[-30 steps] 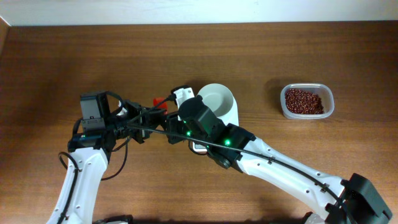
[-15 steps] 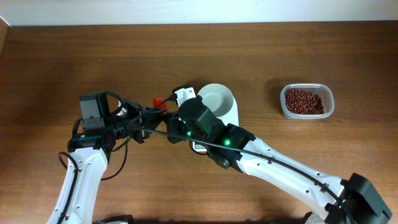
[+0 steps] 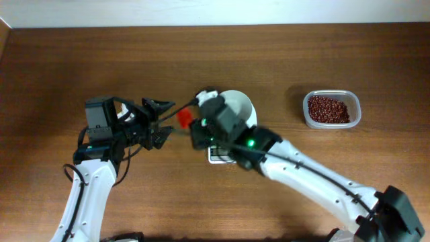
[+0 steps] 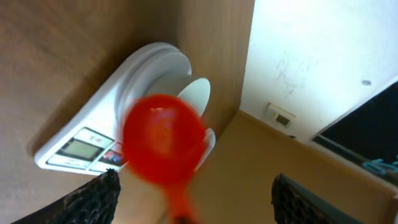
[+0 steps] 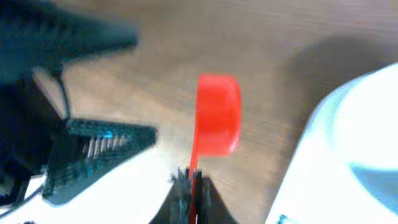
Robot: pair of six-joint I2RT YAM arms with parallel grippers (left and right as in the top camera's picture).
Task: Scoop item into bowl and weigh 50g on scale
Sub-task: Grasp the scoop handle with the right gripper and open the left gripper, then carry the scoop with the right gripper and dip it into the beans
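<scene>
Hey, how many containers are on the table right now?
2: the white bowl sits on the scale near the middle; the clear tub of beans stands apart at the right. Others may be hidden.

The beans are small, dark red-brown grains heaped in a clear, rounded-rectangular tub at the right of the wooden surface, well apart from the other two things. The bowl is small, round and white with smooth plain walls. It stands upright on the scale near the middle of the surface, and the part of its inside that shows is plain white. The scale is a small white rectangle lying flat, about as wide as the bowl. Its grey display and small coloured buttons sit on the front end, which sticks out past the bowl.
</scene>
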